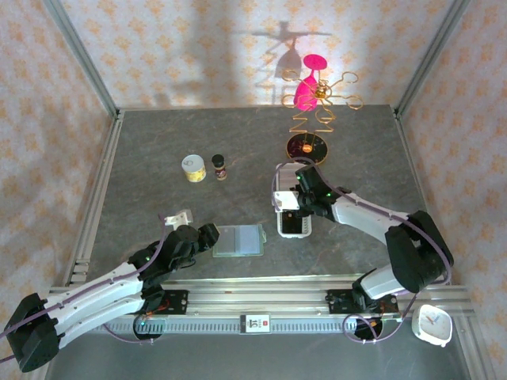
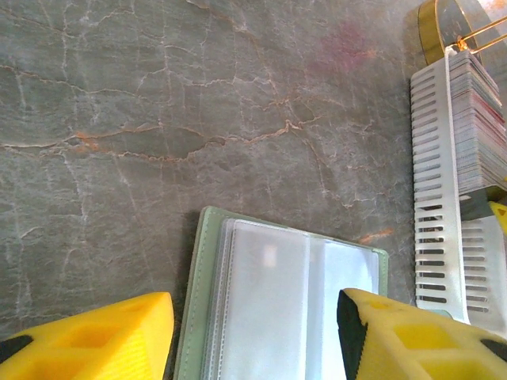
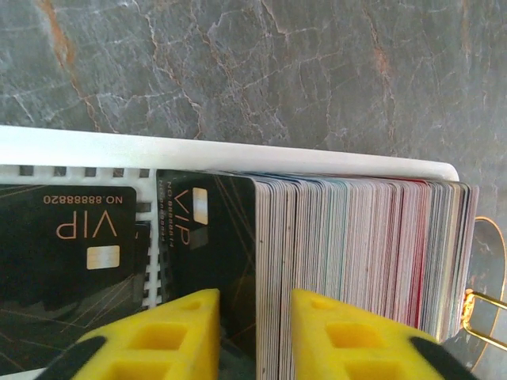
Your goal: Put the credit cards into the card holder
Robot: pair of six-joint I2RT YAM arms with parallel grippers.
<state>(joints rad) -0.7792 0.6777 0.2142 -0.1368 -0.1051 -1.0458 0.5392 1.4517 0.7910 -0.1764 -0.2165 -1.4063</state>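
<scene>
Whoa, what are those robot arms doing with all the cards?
The right gripper reaches into the white tray, its fingers straddling the front few credit cards in the row; whether it grips one yet is unclear. The left gripper, open, hovers at the card holder, which lies open on the table.

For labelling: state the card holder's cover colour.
The card holder is sage green, clearest in the left wrist view.

1. The credit cards (image 3: 356, 261) stand on edge in a row, the black front one between the right tool's (image 3: 255, 317) fingers.
2. The green card holder (image 2: 277, 301) lies open and flat under the left tool (image 2: 253, 332).
</scene>
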